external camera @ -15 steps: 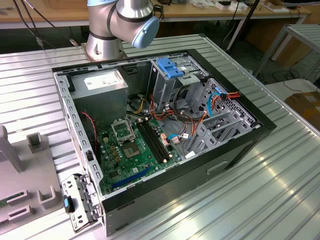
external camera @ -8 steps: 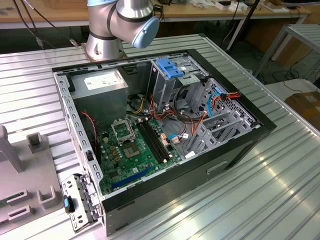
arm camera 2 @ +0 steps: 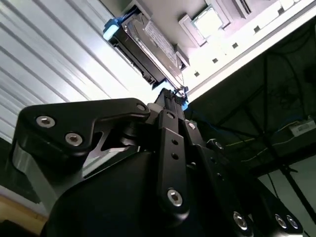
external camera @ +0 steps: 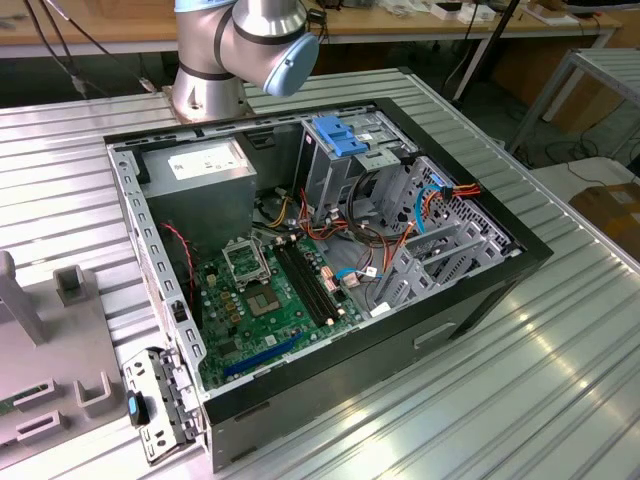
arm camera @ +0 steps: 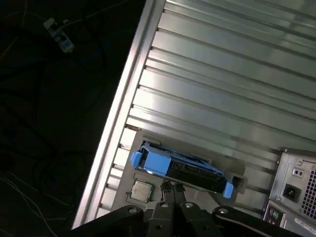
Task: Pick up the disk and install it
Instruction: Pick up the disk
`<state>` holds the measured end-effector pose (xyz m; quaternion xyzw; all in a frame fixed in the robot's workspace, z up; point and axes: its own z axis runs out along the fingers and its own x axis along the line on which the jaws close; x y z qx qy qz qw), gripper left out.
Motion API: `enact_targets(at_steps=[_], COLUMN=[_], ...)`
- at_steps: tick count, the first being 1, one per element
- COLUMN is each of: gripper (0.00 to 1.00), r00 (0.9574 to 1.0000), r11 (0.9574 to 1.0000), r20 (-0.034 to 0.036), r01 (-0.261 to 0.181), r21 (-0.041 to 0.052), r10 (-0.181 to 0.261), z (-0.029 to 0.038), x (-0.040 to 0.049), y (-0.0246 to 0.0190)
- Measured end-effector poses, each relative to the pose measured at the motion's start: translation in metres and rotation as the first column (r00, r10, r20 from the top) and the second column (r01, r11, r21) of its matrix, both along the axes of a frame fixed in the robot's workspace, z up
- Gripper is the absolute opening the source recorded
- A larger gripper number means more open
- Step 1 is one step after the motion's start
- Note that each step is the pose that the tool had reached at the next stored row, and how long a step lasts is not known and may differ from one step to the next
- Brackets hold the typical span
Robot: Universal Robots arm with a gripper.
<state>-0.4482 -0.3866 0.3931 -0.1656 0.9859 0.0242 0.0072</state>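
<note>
I should centre the hand [arm camera: 171, 187] on the disk [arm camera: 180, 168] at its twelve o'clock, square to the blue rails [arm camera: 148, 160]; the hand is closed.

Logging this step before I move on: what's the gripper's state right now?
Gripper: it is closed; in the first wrist view it is close by the disk.

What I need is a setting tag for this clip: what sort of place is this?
Probably a robotics lab or workshop for computer assembly: an open black desktop computer case lies on a ribbed grey metal table, a silver-and-blue robot arm stands behind it, with wooden workbenches beyond.
</note>
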Motion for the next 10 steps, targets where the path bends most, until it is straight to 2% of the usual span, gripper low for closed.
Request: enact_targets(at_steps=[2,3,5,9,10], gripper=[0.11,0.11,0.11,0.11,0.11], r00=[0.9993,0.9969,0.9911,0.9757,0.9685], r11=[0.9993,0.9969,0.9911,0.9757,0.9685], r20=[0.0,0.0,0.0,0.0,0.0], r01=[-0.036,-0.079,-0.133,-0.219,-0.249], r21=[0.0,0.0,0.0,0.0,0.0], r10=[0.036,0.079,0.133,0.219,0.249], z=[0.0,0.0,0.0,0.0,0.0], x=[0.0,0.0,0.0,0.0,0.0], y=[0.0,0.0,0.0,0.0,0.0])
